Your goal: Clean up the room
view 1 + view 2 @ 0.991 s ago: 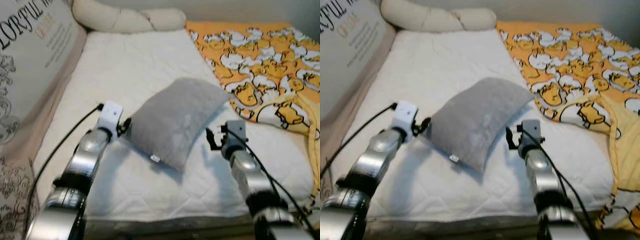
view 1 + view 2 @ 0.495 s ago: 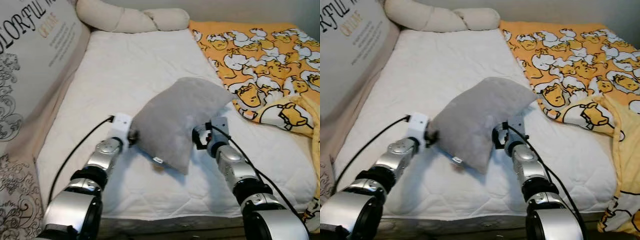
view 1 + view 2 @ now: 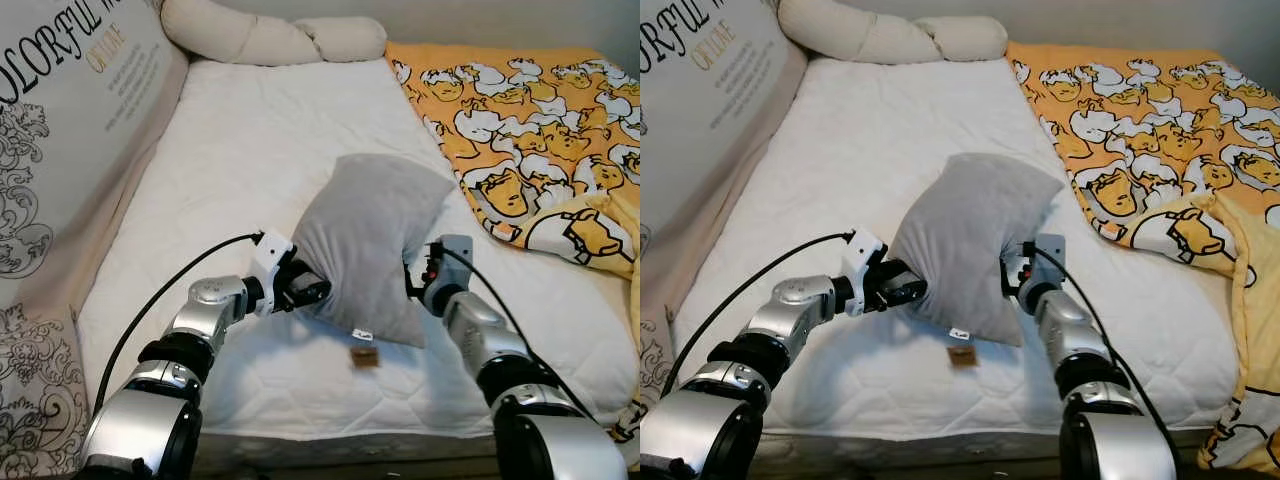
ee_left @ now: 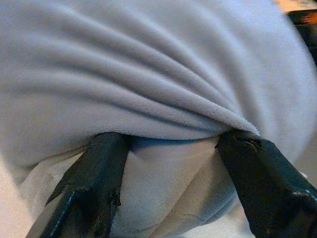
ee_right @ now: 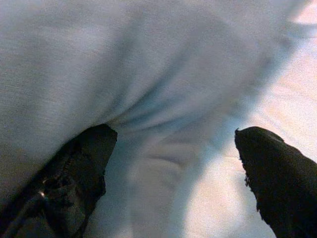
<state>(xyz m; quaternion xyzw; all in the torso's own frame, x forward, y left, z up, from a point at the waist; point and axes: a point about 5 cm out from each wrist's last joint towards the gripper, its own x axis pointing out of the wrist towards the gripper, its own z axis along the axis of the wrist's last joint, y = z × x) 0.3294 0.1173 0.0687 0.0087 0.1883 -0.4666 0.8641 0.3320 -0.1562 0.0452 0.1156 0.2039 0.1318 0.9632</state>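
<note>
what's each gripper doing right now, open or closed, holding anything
Left gripper: open, fingers spread and pressed into the grey pillow.
Right gripper: open, fingers spread against the pillow's other side.

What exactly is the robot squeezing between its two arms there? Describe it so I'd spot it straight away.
On the white mattress, near its front edge, a plump grey pillow lies between the left gripper and right gripper. Unlike the cream braided cushion and orange cartoon blanket, it is plain grey.
</note>
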